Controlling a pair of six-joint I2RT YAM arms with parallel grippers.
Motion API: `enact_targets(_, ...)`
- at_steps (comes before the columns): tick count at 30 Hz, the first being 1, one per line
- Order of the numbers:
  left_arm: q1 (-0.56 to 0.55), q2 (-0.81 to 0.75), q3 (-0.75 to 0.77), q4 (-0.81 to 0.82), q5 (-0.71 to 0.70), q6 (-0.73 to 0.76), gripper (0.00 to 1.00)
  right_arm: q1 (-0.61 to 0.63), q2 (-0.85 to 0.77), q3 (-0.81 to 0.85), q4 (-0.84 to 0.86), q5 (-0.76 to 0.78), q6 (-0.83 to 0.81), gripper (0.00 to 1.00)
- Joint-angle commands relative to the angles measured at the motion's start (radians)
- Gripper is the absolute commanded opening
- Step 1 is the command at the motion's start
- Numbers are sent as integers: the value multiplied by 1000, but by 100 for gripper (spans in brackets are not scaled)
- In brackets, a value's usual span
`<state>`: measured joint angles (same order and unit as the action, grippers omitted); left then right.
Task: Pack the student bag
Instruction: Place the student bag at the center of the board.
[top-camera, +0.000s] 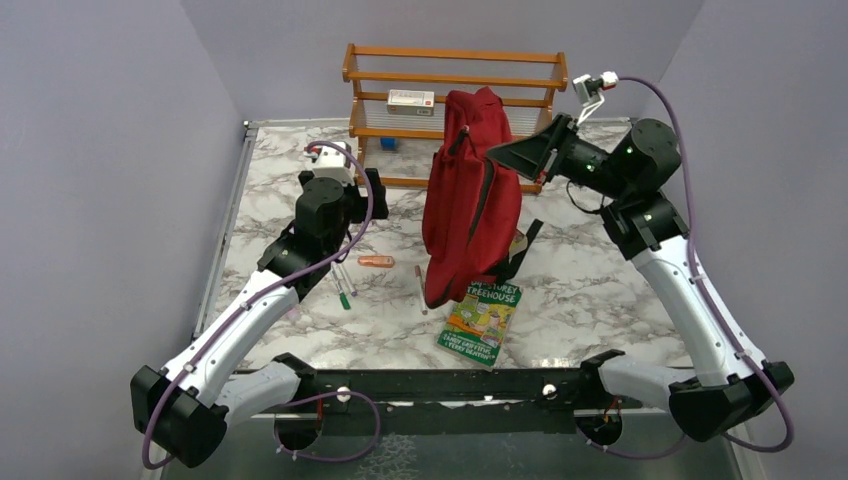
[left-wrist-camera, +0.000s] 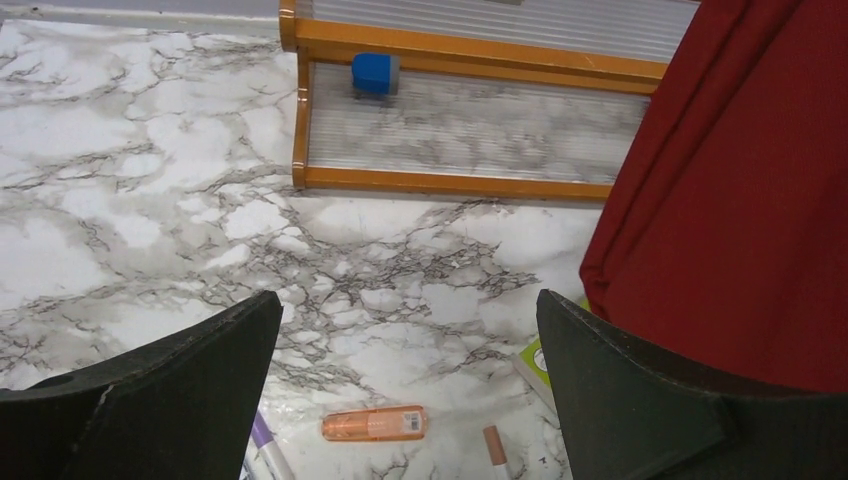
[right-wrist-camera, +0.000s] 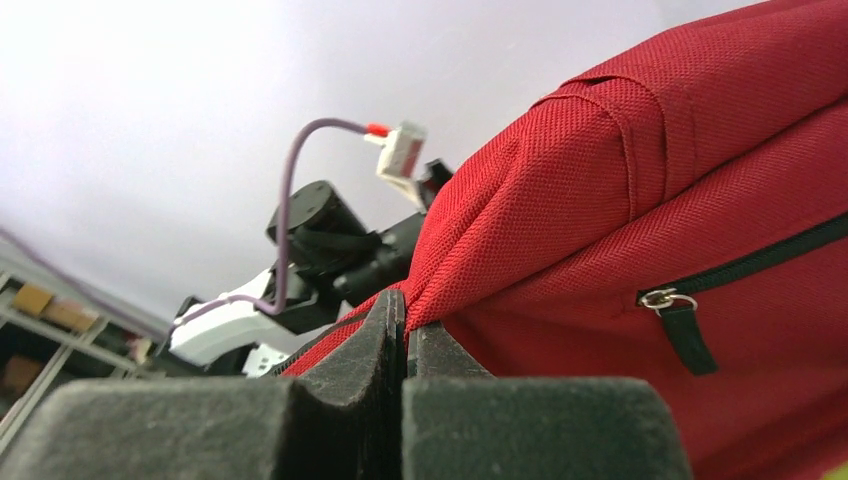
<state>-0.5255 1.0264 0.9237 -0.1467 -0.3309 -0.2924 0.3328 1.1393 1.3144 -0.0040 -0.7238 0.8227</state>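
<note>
Marble tabletop (top-camera: 600, 290), wooden rack (top-camera: 450, 80) at the back. The student bag (top-camera: 470, 200) hangs from my right claw over mid-surface with a book (top-camera: 481, 320) at its foot. My right claw (right-wrist-camera: 405, 312) is pinched shut on a fold of its red fabric, I judge to prop it for loading. My left claw (left-wrist-camera: 408, 305) hangs wide and empty high above the table, pointing nearly level.

A white-and-grey marble-patterned worktop (top-camera: 600, 290) carries an orange wooden slatted rack (top-camera: 450, 78) at twelve o'clock. A dark red soft fabric backpack (top-camera: 470, 200) hangs from the right gripper at the centre. A green illustrated paperback book (top-camera: 481, 322) lies at six o'clock by its base. Towards eight o'clock lie a small orange translucent tube (top-camera: 376, 262), two slim markers (top-camera: 343, 287) and a thin pinkish pen (top-camera: 420, 285).
</note>
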Motion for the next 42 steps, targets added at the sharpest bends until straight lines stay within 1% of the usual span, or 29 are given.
enact_targets(1, 1, -22, -4, -17, -64, -14, 99, 110, 38, -4, 241, -15, 56, 1)
enact_targets(6, 2, -35, -6, -38, -104, -12, 99, 259, 131, -38, 352, 30, 73, 1)
enact_targets(8, 2, -43, -9, -43, -118, -4, 99, 273, 145, -79, 391, 52, 88, 1)
enact_targets(10, 3, -50, -13, -43, -125, 4, 99, 273, 130, -147, 417, 108, 95, 1)
enact_targets(11, 4, -49, -14, -43, -126, 9, 99, 273, 116, -176, 407, 136, 83, 1)
enact_targets(13, 4, -44, -14, -45, -125, 14, 99, 273, 78, -223, 335, 214, 40, 1)
enact_targets(17, 4, -23, -13, -43, -107, 21, 99, 273, -57, -329, 93, 487, -45, 1)
enact_targets(19, 4, -5, -13, -38, -83, 27, 99, 273, -117, -374, -47, 626, -75, 6)
enact_targets(22, 4, 23, -9, -29, -42, 32, 99, 272, -181, -426, -193, 777, -116, 12)
enact_targets(30, 4, 96, 0, -3, 47, 9, 99, 272, -281, -463, -522, 1020, -142, 33)
enact_targets(33, 4, 134, 16, 8, 92, 9, 99, 272, -311, -454, -596, 1089, -140, 47)
enact_targets(35, 4, 159, 34, 16, 126, 12, 99, 272, -327, -443, -631, 1130, -141, 54)
enact_targets(38, 4, 193, 56, 38, 200, 25, 99, 272, -336, -428, -653, 1166, -155, 60)
enact_targets(42, 0, 245, 97, 58, 314, 43, 99, 272, -325, -417, -662, 1190, -186, 64)
